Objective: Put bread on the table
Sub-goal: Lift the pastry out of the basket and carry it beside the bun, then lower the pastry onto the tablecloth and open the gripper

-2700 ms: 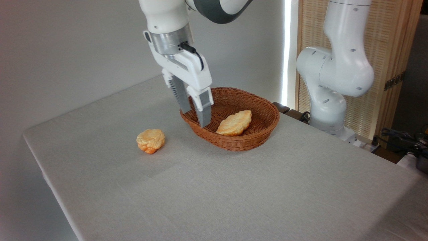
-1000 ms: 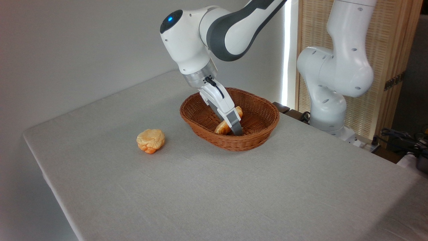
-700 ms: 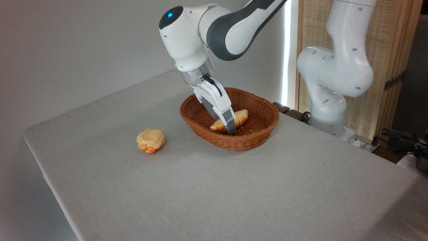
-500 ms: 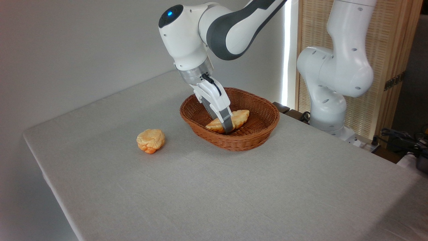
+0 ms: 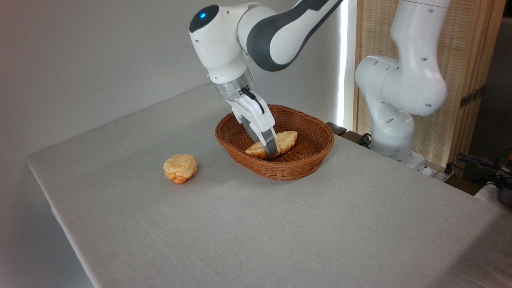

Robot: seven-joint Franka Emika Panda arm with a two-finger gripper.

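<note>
The bread [image 5: 287, 141], a long golden ridged pastry, sits inside the brown wicker basket [image 5: 304, 168] at the back of the grey-clothed table [image 5: 280, 228]. My gripper [image 5: 272, 153] reaches down into the basket at a slant and is closing on the bread around its middle. The near finger [image 5: 270, 146] crosses the front of the pastry, while the far finger is hidden behind it. Both ends of the bread stick out to either side. It appears to rest on the basket floor.
A small round orange-yellow bun [image 5: 180, 168] lies on the cloth left of the basket. The arm's white base [image 5: 396, 100] stands behind the table's right edge, with a slatted wooden screen [image 5: 464, 60] and cables [image 5: 480, 166] behind it.
My gripper came from above the basket's left rim down into the basket and is closing on the bread. Since then the bread has shifted a little leftward.
</note>
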